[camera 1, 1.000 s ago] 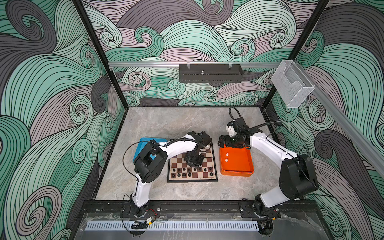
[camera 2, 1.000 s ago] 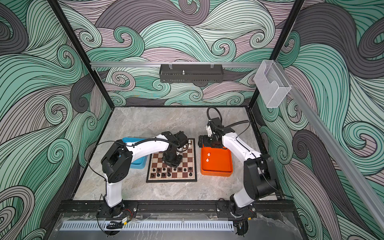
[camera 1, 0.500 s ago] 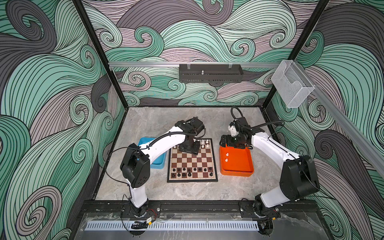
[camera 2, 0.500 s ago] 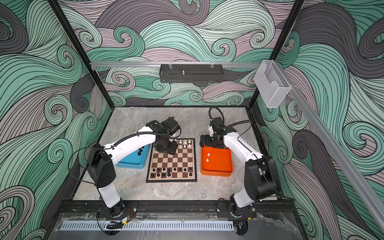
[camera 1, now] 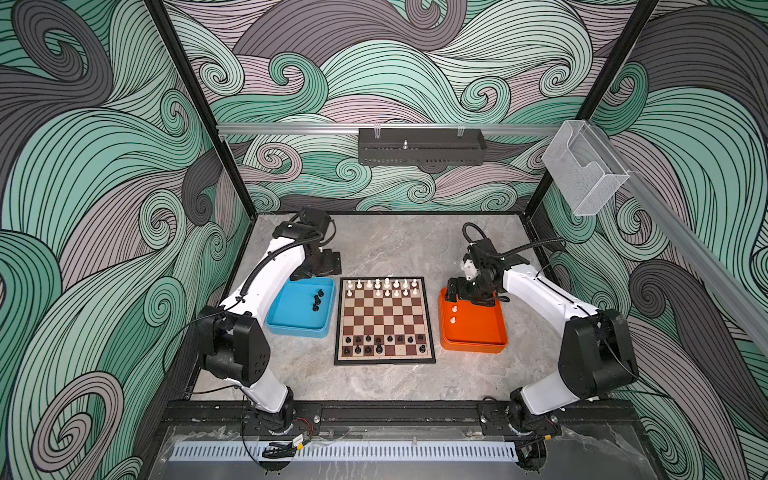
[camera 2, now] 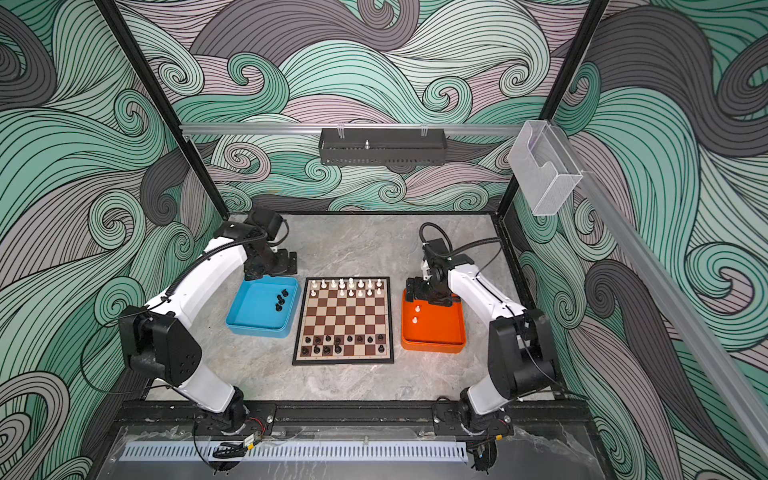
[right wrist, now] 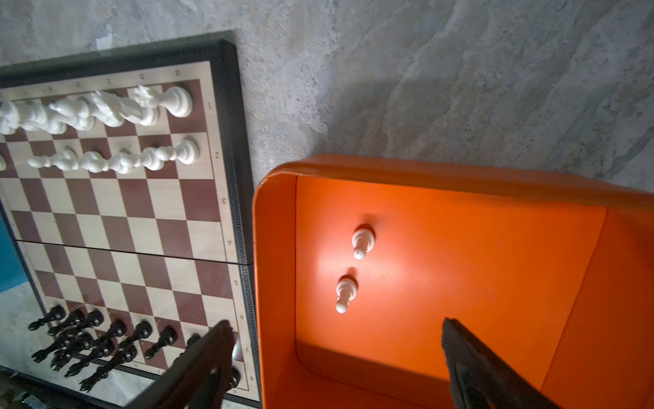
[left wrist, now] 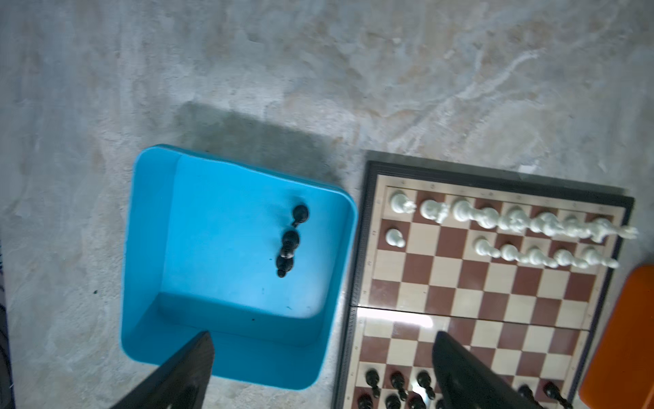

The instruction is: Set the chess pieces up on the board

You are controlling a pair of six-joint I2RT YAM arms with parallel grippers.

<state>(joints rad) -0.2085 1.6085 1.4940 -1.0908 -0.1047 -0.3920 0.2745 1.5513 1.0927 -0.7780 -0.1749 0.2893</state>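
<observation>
Board [camera 1: 384, 320] bears white pieces [camera 1: 387, 284], black pieces [camera 1: 378, 341], opposite ends.

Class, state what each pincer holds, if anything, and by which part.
Nothing is held: left pincer and right pincer both stand open and empty.

the only readable marks stood on the board [right wrist: 141, 212], in the right wrist view. the digits 1 to 8 were printed in a line down its cream margin, on the edge facing the orange tray [right wrist: 276, 248]. the 1 lay farthest ahead of the right gripper [right wrist: 336, 324], and the 7 and 8 sat just beside one of its jaws. small letters ran along the adjoining margin, far ahead of the jaws, too blurred to read. in the left wrist view the margin marks were only a blur.
</observation>
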